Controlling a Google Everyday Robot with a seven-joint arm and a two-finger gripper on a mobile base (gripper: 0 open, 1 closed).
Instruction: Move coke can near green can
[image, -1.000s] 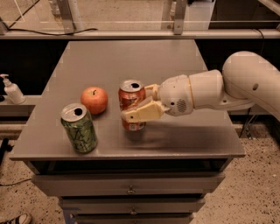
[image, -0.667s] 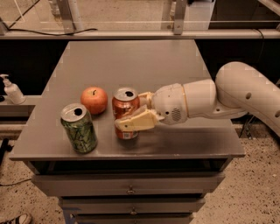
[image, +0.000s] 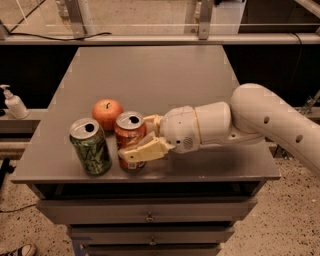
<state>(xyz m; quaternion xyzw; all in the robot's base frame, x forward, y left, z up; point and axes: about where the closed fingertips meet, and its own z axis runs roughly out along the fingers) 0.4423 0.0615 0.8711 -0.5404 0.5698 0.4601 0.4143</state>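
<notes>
In the camera view, a grey flat-topped bench (image: 150, 75) with metal drawers (image: 150, 216) beneath it carries three things, all gathered near its front left corner. The coke can (image: 127, 132), a red-orange aluminium drink can with a silver top and an opened mouth, stands upright near the front edge; a small white label patch shows low on its side. The gripper (image: 136, 140), cream-coloured and two-fingered, reaches in from the right at the end of a thick white rounded robot arm (image: 260, 115); its jaws are clamped on the coke can, one finger lying across the can's front face and the other passing behind it near the rim. Whether the can's base rests on the bench or hangs just above it cannot be told.

Just to the left of the coke can stands the green can (image: 91, 149), an aluminium drink can with green-and-black jagged markings and a silver opened top; the two cans are just beside each other, with a narrow gap between them, and the green can sits slightly nearer the front edge. A round red apple (image: 106, 112) with a short stem lies just behind them, between the two can tops; whether it touches the coke can cannot be told.

Off the bench to the left, a white pump bottle (image: 14, 104) stands on a lower ledge; a metal-framed glass rail (image: 150, 35) runs behind the bench, and a speckled floor (image: 295, 220) shows below at the right.
</notes>
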